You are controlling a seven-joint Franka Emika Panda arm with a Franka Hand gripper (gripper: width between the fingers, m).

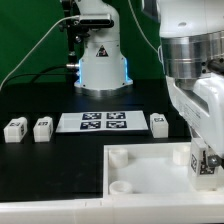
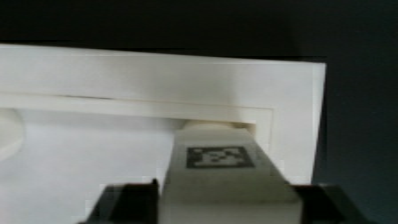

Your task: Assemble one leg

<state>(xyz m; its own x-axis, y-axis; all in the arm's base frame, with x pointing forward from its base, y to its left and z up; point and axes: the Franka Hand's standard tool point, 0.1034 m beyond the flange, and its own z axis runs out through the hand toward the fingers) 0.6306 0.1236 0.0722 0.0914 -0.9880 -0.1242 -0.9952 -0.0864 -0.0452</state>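
Fingers of the gripper (image 2: 217, 196) clamp one leg (image 2: 221, 160), upright over the white plate (image 1: 150, 172) at its right corner.

From my station both feeds are low-resolution and soft. The exterior view is evenly lit from above, and the white plate (image 1: 150, 170) at 5 o'clock nearly blows out against the black table (image 1: 40, 160) — edges blur. The wrist view is dimmer and hazier; the tagged leg (image 2: 221, 165) at 6 o'clock looks smeared, with shadow along the plate's inner rim.
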